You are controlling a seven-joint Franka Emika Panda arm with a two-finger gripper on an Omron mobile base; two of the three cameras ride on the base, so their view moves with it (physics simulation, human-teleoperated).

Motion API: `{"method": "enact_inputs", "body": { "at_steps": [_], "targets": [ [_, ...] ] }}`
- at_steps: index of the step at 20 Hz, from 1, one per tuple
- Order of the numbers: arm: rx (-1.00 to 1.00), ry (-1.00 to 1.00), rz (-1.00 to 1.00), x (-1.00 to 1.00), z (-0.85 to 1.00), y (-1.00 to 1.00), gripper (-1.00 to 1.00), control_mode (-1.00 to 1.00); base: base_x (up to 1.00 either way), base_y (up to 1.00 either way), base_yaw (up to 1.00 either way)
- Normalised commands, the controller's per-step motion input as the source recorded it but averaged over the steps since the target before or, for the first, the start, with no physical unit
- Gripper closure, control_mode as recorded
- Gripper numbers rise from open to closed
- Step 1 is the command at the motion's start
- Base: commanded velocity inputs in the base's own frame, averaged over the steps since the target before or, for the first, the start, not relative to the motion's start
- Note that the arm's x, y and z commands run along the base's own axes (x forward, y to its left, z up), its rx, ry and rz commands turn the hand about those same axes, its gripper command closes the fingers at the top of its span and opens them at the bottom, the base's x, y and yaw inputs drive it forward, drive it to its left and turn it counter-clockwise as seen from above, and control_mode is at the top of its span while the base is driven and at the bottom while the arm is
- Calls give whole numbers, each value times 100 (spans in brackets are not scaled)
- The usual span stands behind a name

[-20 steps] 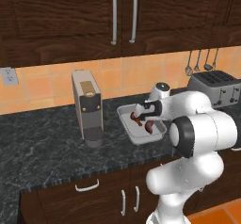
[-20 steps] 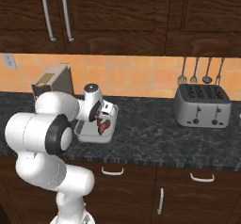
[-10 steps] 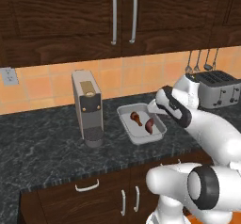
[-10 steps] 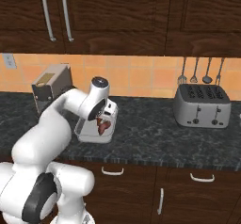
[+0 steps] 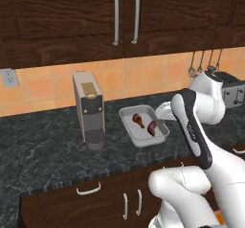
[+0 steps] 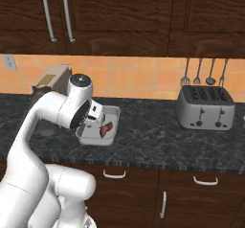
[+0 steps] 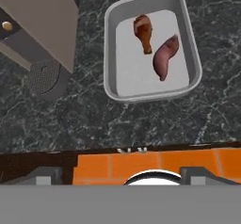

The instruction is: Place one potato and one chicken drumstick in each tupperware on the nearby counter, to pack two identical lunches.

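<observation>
One tupperware (image 7: 113,53), a pale grey tray with a raised rim, lies on the dark speckled counter (image 7: 155,119). Inside it are the orange-brown chicken drumstick (image 7: 143,32) and, beside it, the potato (image 7: 164,56), a reddish-brown tapered lump. My gripper (image 7: 122,175) hovers high over the counter's front edge, apart from the tray, open with nothing between its fingertips (image 7: 44,173). In the left base view the same tupperware (image 5: 136,138) holds the drumstick (image 5: 138,120) and potato (image 5: 152,127), with the arm rising to its right. In the right base view the arm covers part of the tupperware (image 6: 107,140).
A grey coffee machine (image 5: 88,109) stands just left of the tray, its drip plate (image 7: 44,77) close to the tray's corner. A silver toaster (image 6: 206,107) sits far right under hanging utensils (image 6: 198,74). Dark cupboards hang above, drawers run below the counter.
The hand has lifted out of the tray and the arm has swung up and to the right. Drumstick and potato stay lying in the tray. The jaws have widened slightly.
</observation>
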Motion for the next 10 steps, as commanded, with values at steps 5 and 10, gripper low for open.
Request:
{"method": "enact_inputs", "body": {
  "at_steps": [5,10],
  "targets": [
    [-10,0,0,-100,66,19,-100,-100,0,0,0],
    [-12,-1,0,-99,40,6,-100,-100,0,0,0]
  ]
}}
